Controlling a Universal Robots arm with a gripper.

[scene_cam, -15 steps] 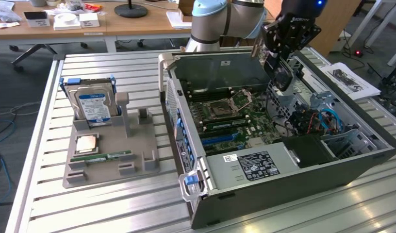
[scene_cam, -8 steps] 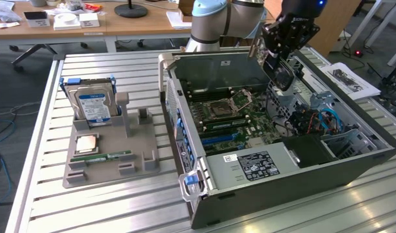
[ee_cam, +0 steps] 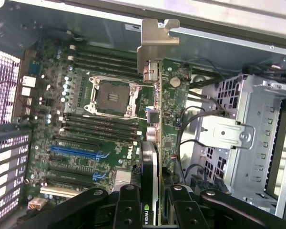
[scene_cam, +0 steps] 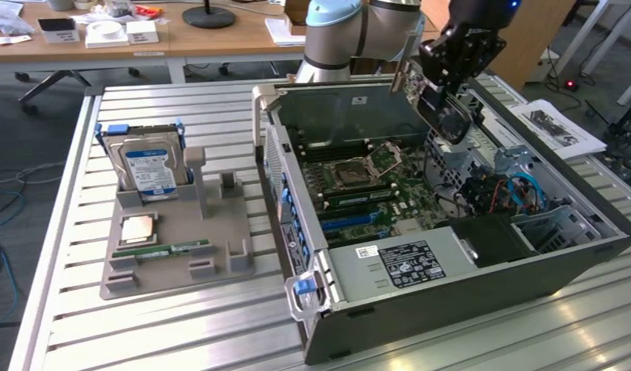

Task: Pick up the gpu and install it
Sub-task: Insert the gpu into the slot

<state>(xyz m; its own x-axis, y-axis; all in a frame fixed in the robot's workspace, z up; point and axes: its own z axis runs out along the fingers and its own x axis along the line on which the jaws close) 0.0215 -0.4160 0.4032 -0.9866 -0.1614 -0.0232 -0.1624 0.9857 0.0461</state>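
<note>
Upper right of ext. view, over open PC case [scene_cam: 450,309]: gripper [scene_cam: 447,81] clamped on the gpu [scene_cam: 445,116].
Card held on edge above motherboard [scene_cam: 383,189], not seated. Wrist view: fingers [ee_cam: 127,202] pinch its dark face and back, silver bracket [ee_cam: 155,45] at far end. Left-centre of ext. view: gray tray [scene_cam: 166,274] w/ hard drive [scene_cam: 151,166] upright, RAM stick [scene_cam: 176,250] and CPU [scene_cam: 138,228] lying flat.
</note>
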